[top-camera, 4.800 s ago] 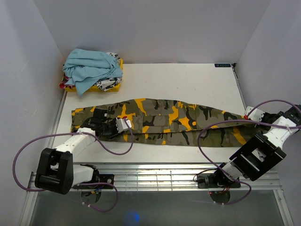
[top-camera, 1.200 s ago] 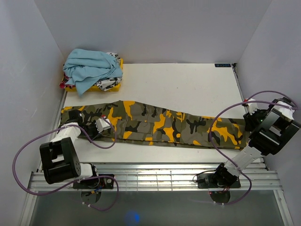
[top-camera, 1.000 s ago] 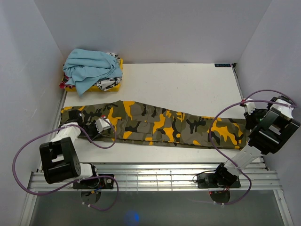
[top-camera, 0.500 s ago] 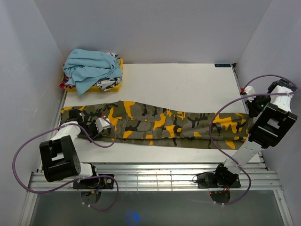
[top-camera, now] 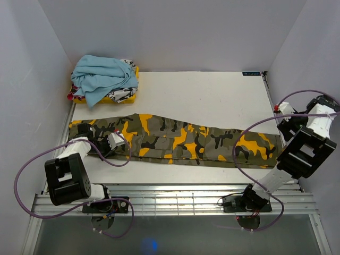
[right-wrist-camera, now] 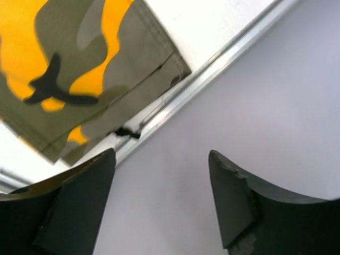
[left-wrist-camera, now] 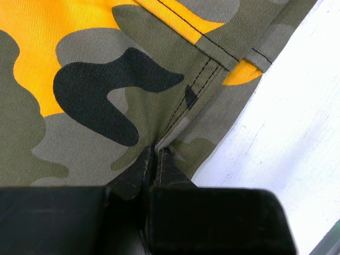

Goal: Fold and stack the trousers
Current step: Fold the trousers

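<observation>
White tabletop (top-camera: 212,95), pale walls (top-camera: 175,32) on three sides.

Trousers (top-camera: 175,141): camouflage, laid out full length across the near half of the tabletop, running from the left edge almost to the right edge. Folded lengthwise into a narrow band, slightly wavy along the far side.

Left gripper (left-wrist-camera: 155,159): low at the trousers' left end, fingers pressed together on a pinch of fabric beside a stitched seam. White tabletop shows just to the right of the pinch in the wrist view.

Right gripper (right-wrist-camera: 159,156): fingers spread apart, nothing between them. It is raised off the cloth at the tabletop's right edge; hem end lies below it, next to the metal rail (right-wrist-camera: 212,69).

Far left corner: crumpled light blue garment (top-camera: 101,77) heaped on black-and-white and red cloth in a yellow bin, well apart from the trousers.
</observation>
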You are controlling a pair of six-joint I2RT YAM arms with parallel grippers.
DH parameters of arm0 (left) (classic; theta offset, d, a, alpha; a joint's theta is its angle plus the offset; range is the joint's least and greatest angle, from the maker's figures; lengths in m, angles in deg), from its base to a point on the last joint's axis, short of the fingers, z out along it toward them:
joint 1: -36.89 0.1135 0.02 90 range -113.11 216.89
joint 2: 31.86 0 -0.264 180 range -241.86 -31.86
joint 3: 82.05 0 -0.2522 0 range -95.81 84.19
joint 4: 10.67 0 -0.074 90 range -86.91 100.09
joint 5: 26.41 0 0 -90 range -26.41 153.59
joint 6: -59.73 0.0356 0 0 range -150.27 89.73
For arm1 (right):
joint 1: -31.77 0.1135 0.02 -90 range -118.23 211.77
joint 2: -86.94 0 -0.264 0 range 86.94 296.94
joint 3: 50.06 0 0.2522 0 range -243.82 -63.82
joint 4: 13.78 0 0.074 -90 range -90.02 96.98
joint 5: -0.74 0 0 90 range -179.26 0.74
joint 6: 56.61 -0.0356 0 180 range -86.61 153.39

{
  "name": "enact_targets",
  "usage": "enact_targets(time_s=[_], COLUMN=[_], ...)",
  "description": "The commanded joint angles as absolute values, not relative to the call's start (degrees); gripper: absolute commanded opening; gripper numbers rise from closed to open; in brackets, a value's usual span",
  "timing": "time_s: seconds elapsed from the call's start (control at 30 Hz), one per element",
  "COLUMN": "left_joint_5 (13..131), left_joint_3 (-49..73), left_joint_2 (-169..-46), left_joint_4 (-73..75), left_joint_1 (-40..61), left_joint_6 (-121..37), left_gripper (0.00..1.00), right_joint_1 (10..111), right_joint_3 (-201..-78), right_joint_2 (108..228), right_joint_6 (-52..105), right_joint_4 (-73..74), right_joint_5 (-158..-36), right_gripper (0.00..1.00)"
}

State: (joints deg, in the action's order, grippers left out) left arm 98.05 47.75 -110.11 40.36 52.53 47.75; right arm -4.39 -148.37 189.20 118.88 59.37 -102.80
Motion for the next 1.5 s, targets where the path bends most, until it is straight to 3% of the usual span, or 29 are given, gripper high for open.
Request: enact_targets(time_s=[0.0,0.2,0.37,0.6,0.8,0.87,1.03,1.47], left_joint_5=[88.5,90.0,90.2,90.3,89.8,89.7,89.5,89.8], left_joint_3=[49.6,49.4,49.4,49.5,50.3,50.4,49.6,49.6], left_joint_2=[-111.4,-110.3,-109.8,-109.7,-109.5,-109.5,-110.2,-108.2], left_joint_4=[40.0,41.3,41.6,41.5,41.1,41.0,40.8,41.8], left_joint_1=[53.5,53.5,53.6,53.6,53.5,53.6,53.5,53.5], left_joint_6=[48.9,47.9,47.6,47.6,48.2,48.4,48.1,48.2], left_gripper=[0.0,0.0,0.0,0.0,0.0,0.0,0.0,0.0], right_joint_1=[-5.3,-5.1,-4.3,-3.9,-3.9,-3.9,-4.0,-11.1], right_joint_3=[-143.4,-126.9,-114.3,-106.6,-105.3,-105.0,-105.5,-114.8], right_joint_2=[180.1,171.9,166.1,163.0,161.7,161.7,161.6,161.1], right_joint_6=[128.0,133.8,139.6,143.7,144.7,145.5,146.4,154.8], right_joint_4=[64.2,60.1,53.4,44.5,40.0,39.2,39.3,46.1], right_joint_5=[-103.9,-102.7,-101.5,-97.0,-96.5,-95.9,-95.1,-97.3], right_gripper=[0.74,0.53,0.49,0.47,0.45,0.4,0.08,0.08])
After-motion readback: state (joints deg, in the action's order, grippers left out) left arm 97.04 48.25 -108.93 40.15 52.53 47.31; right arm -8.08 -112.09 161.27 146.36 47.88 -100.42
